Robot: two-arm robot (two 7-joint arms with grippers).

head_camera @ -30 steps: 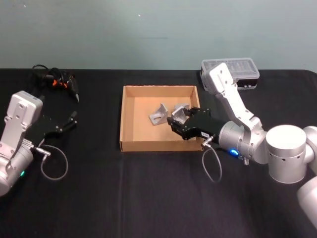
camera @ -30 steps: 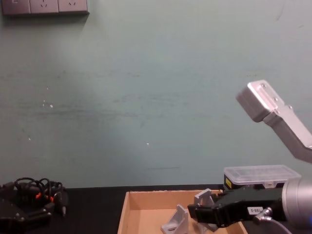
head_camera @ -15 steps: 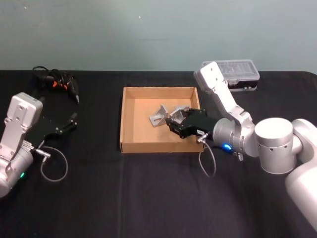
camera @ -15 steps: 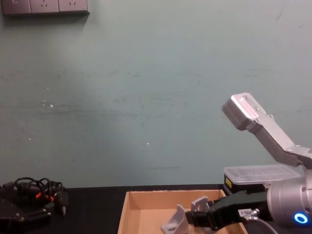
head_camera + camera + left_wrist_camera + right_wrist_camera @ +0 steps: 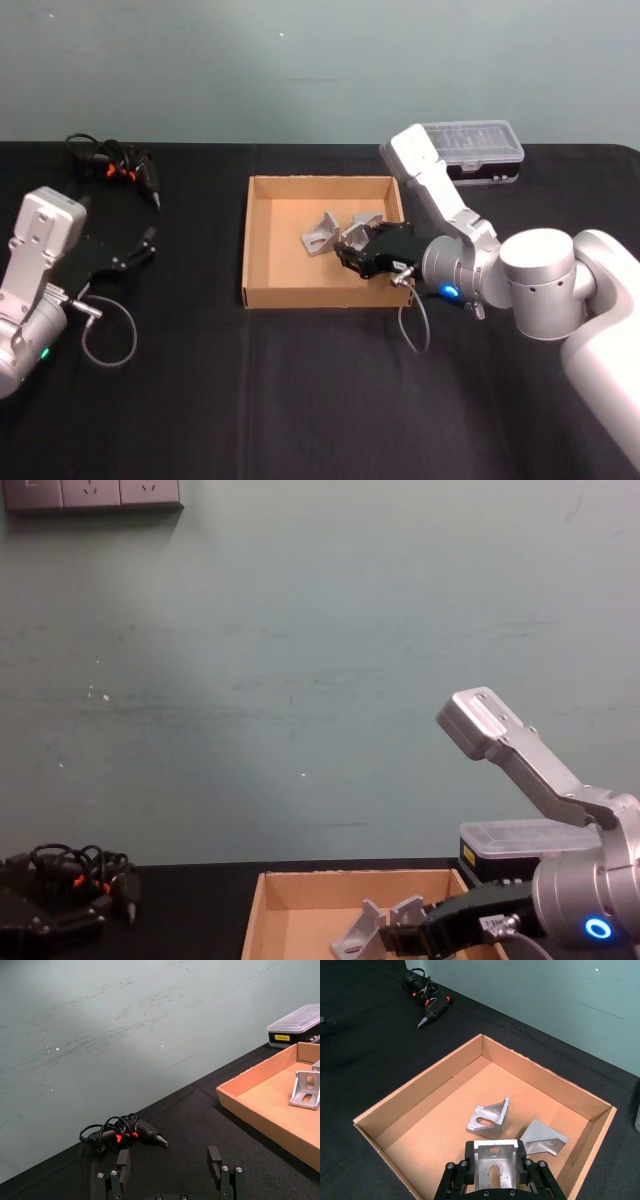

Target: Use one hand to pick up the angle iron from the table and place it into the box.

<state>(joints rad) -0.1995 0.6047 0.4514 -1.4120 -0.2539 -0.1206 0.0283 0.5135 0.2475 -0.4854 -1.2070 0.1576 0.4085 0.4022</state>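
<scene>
The tan box (image 5: 262, 240) sits mid-table on the black table (image 5: 300, 380). My right gripper (image 5: 352, 246) reaches in over the box's right half and is shut on an angle iron (image 5: 494, 1161), which it holds just above the floor of the box (image 5: 435, 1125). Two more angle irons rest inside: one upright (image 5: 489, 1119) near the middle, one lying flat (image 5: 543, 1138) toward the right wall. From the chest, the held angle iron (image 5: 408, 914) sits beside the upright one (image 5: 362, 935). My left gripper (image 5: 146, 244) is parked open at the table's left, its fingers (image 5: 123, 1159) apart.
A black case with a clear lid (image 5: 482, 150) stands at the back right behind the right arm. A tangle of black cables with orange bits (image 5: 112, 165) lies at the back left. A thin cable loop (image 5: 108, 335) lies by the left arm.
My right gripper has carried the angle iron leftward and lower, deeper into the box. The elbow has swung left too. The left arm has stayed put.
</scene>
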